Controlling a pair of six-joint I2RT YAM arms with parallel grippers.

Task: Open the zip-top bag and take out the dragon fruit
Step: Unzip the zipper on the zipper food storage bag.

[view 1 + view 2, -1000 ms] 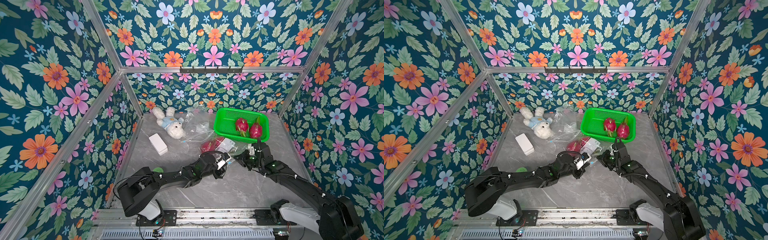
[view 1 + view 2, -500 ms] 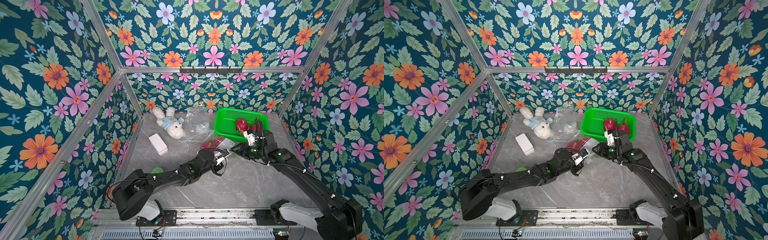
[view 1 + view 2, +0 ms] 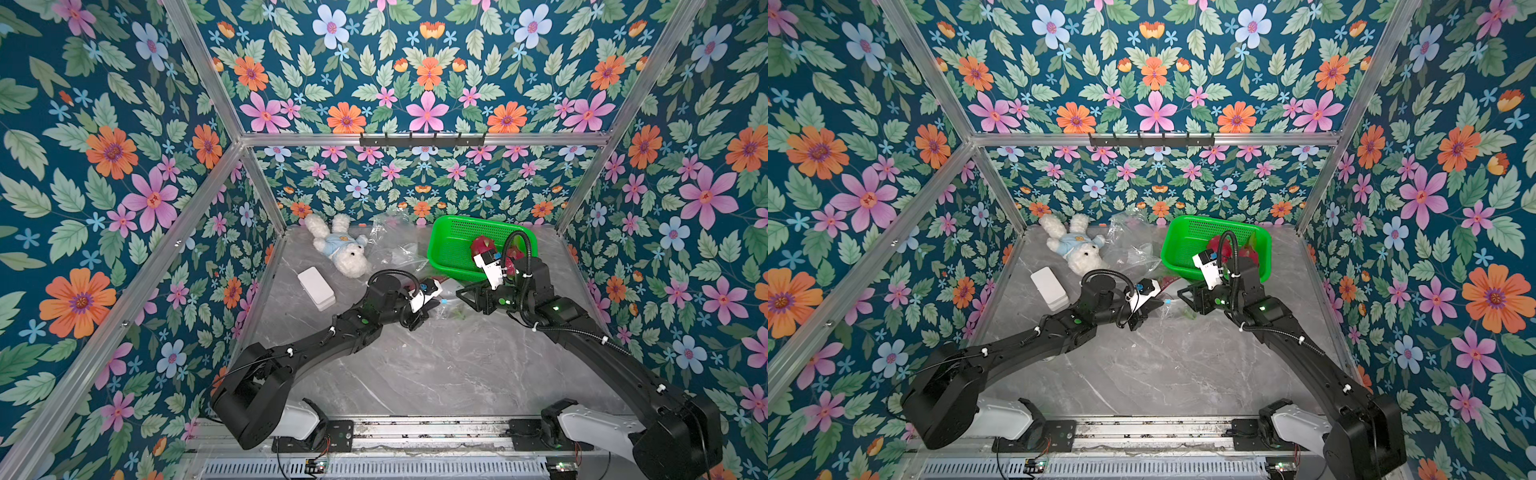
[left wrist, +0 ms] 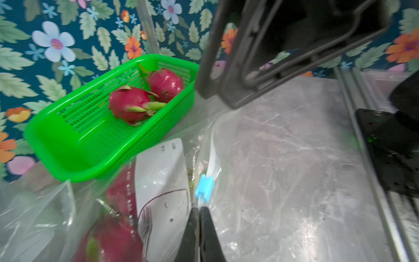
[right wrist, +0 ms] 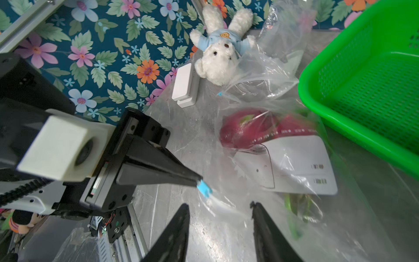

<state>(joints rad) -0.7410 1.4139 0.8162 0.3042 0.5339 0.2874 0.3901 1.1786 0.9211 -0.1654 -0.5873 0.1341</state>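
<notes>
Right wrist view, closest in: the right gripper (image 5: 219,205) has its fingers spread apart, nothing between them, poised just over the clear plastic of the zip-top bag (image 5: 335,211). A second ago those fingers were much closer together, so they've opened up. Back then the right arm also lay low by the bag; in both top views its wrist now stands raised in front of the basket (image 3: 453,245), hiding part of the fruit there.

Just beyond, the left gripper (image 4: 199,211) is pinched tight on the bag's zip strip, right against the blue slider (image 5: 205,189). It was clamped shut a second ago and it's clamped shut now.

On to the bag itself, lying on the table (image 3: 415,374). Dragon fruit (image 5: 244,129) is still inside, magenta showing through the plastic, partly behind a white label (image 5: 301,163). It looks like two, though the blur makes that hard to call.

Next back, touching the bag, is the green basket. It holds two dragon fruit side by side, the same count as before, one (image 4: 129,104) nearer and one (image 4: 165,84) behind it.

Farthest out are a second, crumpled clear bag (image 5: 265,74), a white box (image 5: 184,84) and a toy rabbit (image 5: 221,52) by the back wall.
</notes>
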